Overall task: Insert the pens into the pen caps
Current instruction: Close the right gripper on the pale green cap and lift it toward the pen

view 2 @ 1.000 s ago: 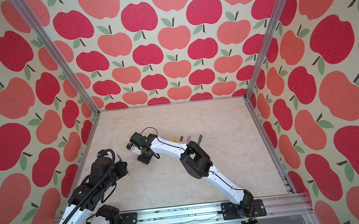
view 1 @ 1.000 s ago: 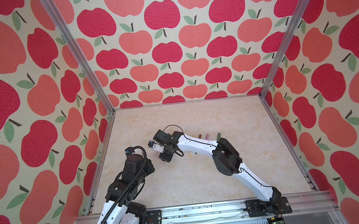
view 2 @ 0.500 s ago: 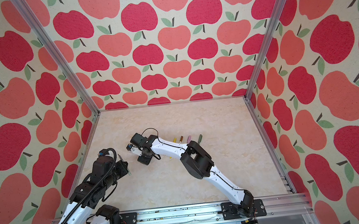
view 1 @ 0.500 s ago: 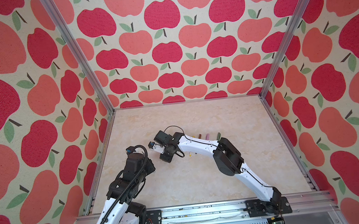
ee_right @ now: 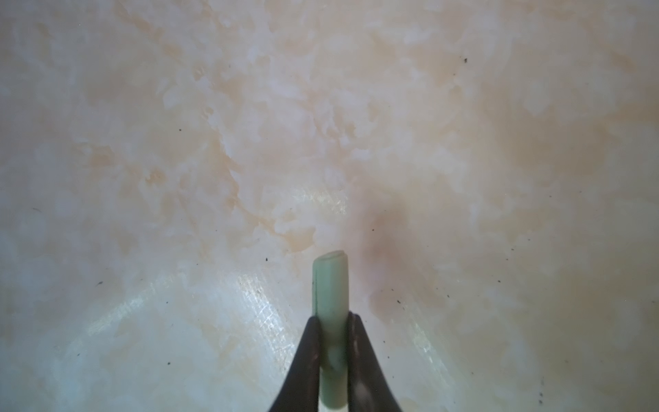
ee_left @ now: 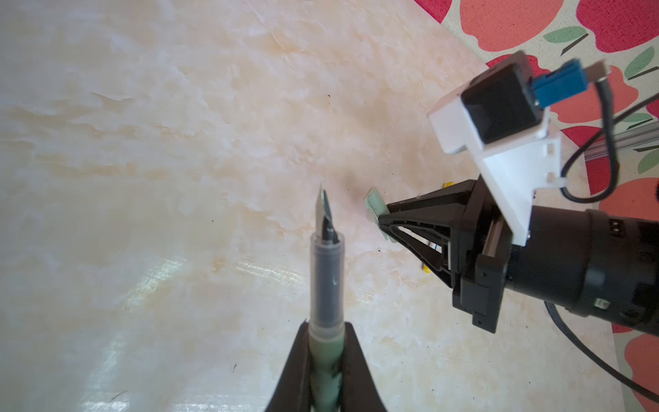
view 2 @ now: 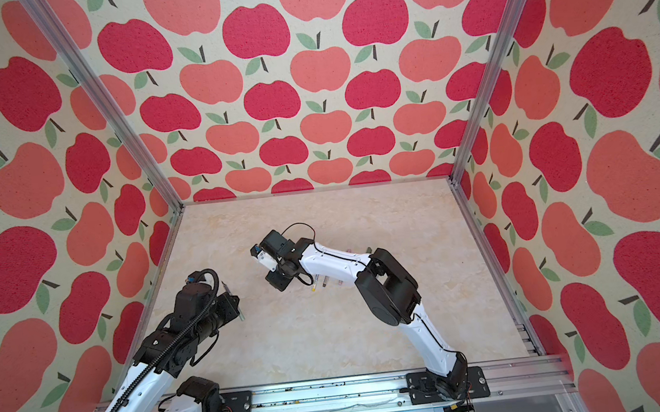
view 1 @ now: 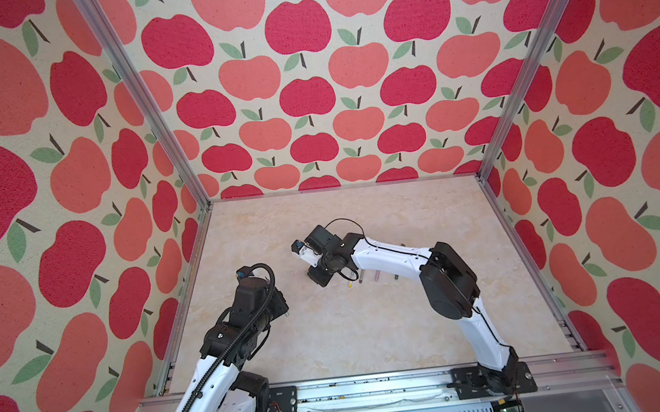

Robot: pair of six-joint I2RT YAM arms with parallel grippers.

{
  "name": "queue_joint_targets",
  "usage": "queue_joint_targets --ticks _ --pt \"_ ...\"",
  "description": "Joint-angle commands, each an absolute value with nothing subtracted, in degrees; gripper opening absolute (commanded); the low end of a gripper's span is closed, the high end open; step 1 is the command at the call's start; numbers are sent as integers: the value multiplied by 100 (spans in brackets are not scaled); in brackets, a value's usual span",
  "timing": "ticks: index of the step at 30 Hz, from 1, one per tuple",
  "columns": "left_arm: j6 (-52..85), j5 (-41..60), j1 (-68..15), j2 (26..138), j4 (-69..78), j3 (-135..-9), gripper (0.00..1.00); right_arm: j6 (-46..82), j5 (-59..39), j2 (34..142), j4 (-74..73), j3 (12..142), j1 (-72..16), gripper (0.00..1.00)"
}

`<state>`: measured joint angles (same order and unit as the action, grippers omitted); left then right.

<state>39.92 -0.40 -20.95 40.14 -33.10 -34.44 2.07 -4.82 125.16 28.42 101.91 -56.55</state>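
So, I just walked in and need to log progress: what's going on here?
The left pincer is shut on a sage-green pen, nib bare and pointing outward. The right pincer is shut on a light green cap. Pen and cap are apart, not yet joined. On the table, other pens lie partly hidden under the right arm.

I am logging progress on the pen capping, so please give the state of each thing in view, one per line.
Left gripper: shut on the green pen.
Green pen: held, uncapped, nib bare.
Right gripper: shut on the green cap.
Green cap: held, not on any pen.
Other pens: lying flat, half hidden; caps unclear.
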Motion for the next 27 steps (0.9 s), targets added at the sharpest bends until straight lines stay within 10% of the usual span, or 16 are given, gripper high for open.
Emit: queue_joint_targets --ticks 1,27 --pt "3875 279 -2215 4225 -2932 -3552 0 702 -668 12163 2414 9949 -5510 12" --pt "3373 2211 -3398 6811 -46 -3832 0 3513 -2447 10081 175 7729 -4192 13"
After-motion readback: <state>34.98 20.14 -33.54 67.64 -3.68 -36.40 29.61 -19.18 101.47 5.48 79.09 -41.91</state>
